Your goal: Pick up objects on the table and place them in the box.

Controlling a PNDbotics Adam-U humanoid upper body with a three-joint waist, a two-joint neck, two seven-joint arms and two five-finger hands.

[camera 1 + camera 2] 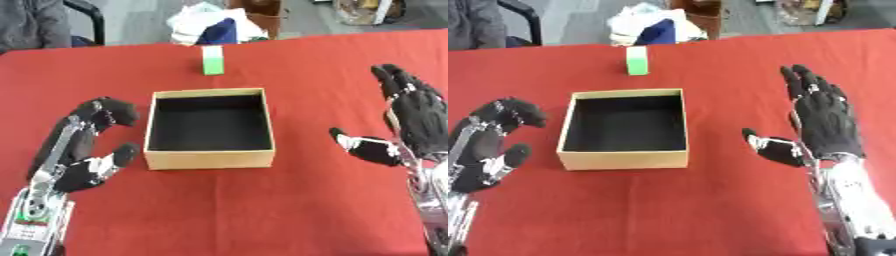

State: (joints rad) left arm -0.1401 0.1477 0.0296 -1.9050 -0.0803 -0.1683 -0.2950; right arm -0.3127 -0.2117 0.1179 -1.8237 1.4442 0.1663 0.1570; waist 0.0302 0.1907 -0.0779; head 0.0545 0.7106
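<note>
Box (210, 159): rectangular, tan cardboard walls, black inside, nothing in it; stands open-topped on the red table (306, 210), near its middle.

Green block (213, 60): small, upright, pale top over green body; stands on the table beyond the far wall of the box, apart from it, roughly in line with that wall's centre.

Left hand (80, 150): left of the box, just beside its left wall without touching; fingers bent inward at the tips, thumb out toward the box, holding nothing.

Right hand (822, 120): right of the box, well apart; fingers straight and released, thumb stretched toward the box, holding nothing.
</note>
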